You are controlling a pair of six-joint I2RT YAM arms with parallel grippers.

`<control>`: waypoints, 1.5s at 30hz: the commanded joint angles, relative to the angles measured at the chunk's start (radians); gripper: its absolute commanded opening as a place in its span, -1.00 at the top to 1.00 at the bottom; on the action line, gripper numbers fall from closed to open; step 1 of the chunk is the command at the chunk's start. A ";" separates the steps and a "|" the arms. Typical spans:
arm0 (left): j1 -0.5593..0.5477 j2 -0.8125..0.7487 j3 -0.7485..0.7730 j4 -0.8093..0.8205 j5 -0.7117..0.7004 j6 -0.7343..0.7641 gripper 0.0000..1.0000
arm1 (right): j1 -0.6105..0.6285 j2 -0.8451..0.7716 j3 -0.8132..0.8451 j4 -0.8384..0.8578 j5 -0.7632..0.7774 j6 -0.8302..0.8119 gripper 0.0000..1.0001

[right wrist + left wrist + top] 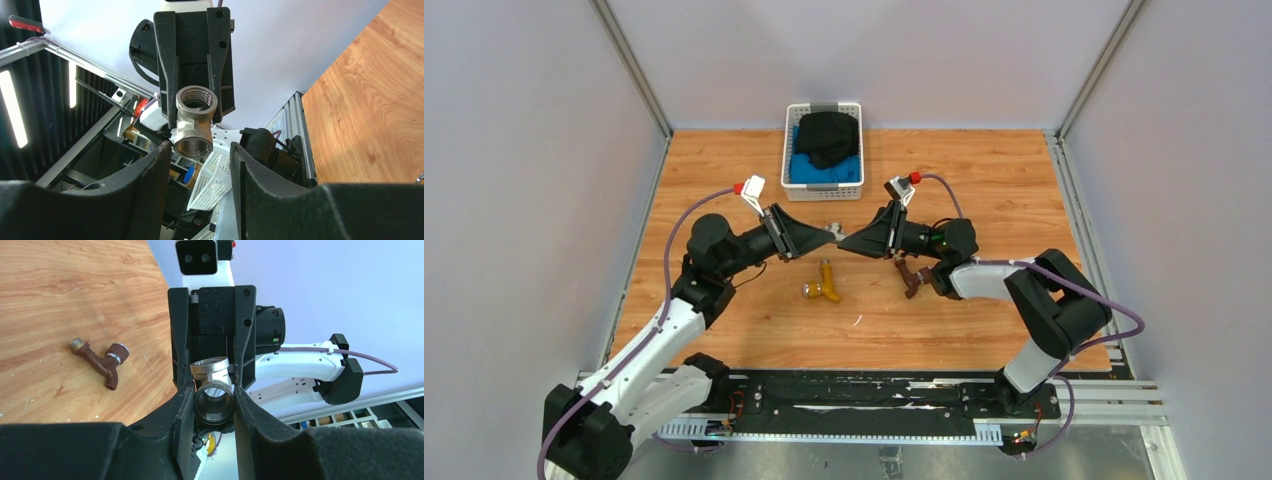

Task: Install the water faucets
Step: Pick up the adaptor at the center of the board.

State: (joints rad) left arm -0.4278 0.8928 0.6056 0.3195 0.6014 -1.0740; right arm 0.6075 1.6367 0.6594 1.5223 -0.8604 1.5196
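Two black-and-white robot arms meet nose to nose over the middle of a light-brown wooden table (984, 330). At the table's 12 o'clock edge sits a white latticed plastic basket (788, 150) holding a black cloth (828, 137) on top of a blue cloth (809, 170).

The brass-yellow metal faucet with angled spout (825, 284) lies flat on the wood at 6 o'clock from the meeting point, just below it. The dark reddish-brown faucet with silvery ends (910, 276) lies at 4 o'clock, close beside the right arm's wrist. Neither is touched by an arm.

The left gripper (214, 390) has its fingers clamped on a stubby silver threaded metal fitting (196, 102), held above the table. The right gripper (200, 150) faces it, fingers apart on either side of the fitting's near end, with a gap showing.
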 commanded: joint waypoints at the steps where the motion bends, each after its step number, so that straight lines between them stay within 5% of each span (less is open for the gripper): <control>1: 0.001 -0.021 -0.025 0.036 0.008 -0.003 1.00 | 0.015 0.016 0.034 0.071 0.004 0.002 0.07; 18: 0.001 -0.014 -0.032 0.036 -0.007 -0.001 1.00 | 0.026 0.021 0.061 0.073 -0.008 0.008 0.28; 25: 0.001 -0.012 -0.029 0.036 -0.001 0.003 1.00 | 0.026 0.023 0.063 0.074 -0.008 0.014 1.00; 33: 0.001 0.007 -0.027 0.036 0.024 0.007 1.00 | 0.026 0.016 0.063 0.072 -0.009 0.012 1.00; 38: 0.003 0.041 -0.001 0.036 0.092 0.001 0.20 | 0.024 0.016 0.062 0.068 -0.026 -0.002 1.00; 45: 0.021 0.077 0.060 -0.084 0.201 0.061 -0.38 | 0.003 0.014 0.078 0.030 -0.114 -0.005 1.00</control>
State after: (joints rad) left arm -0.4187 0.9569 0.6067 0.3351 0.7116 -1.0718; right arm 0.6174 1.6543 0.6998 1.5211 -0.9028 1.5261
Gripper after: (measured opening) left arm 0.640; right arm 0.230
